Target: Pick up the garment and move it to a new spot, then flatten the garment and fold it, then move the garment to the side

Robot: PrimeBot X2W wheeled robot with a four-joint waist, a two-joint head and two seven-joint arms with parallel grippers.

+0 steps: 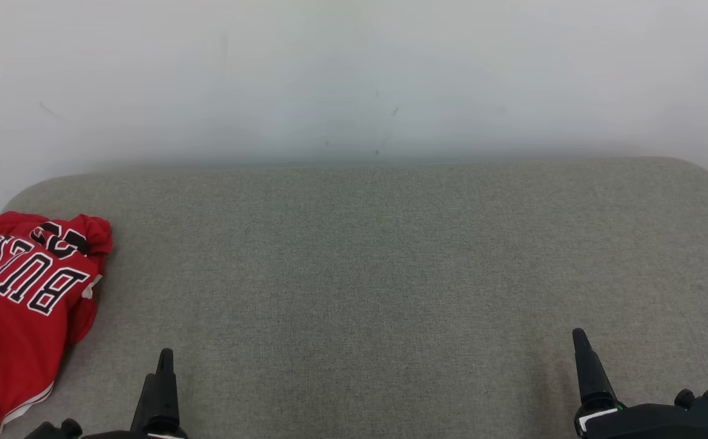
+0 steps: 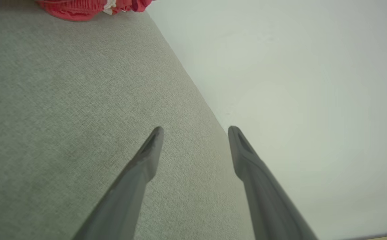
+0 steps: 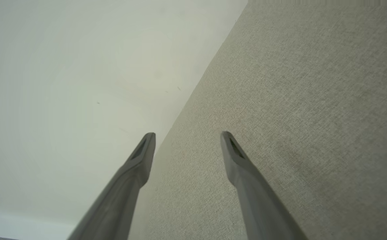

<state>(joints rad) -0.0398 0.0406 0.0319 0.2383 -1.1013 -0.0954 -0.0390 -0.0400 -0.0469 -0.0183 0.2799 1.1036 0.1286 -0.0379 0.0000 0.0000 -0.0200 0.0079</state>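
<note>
- My left claw [image 2: 195, 130]: 2 fingers spread wide apart with nothing between them, sitting at the near edge over the grey fabric surface [image 1: 390, 274].
- My right claw [image 3: 188, 135]: 2 fingers equally wide apart and holding nothing, at the near edge on the right side.
- Garment [image 1: 19, 305]: a red jersey with white trim and black-and-white lettering. It lies crumpled on the left end of the surface, left of my left claw and apart from it, and part of it runs out of the head view.
- Far: a pale wall [image 1: 354, 73] stands directly behind the surface's back edge.
</note>
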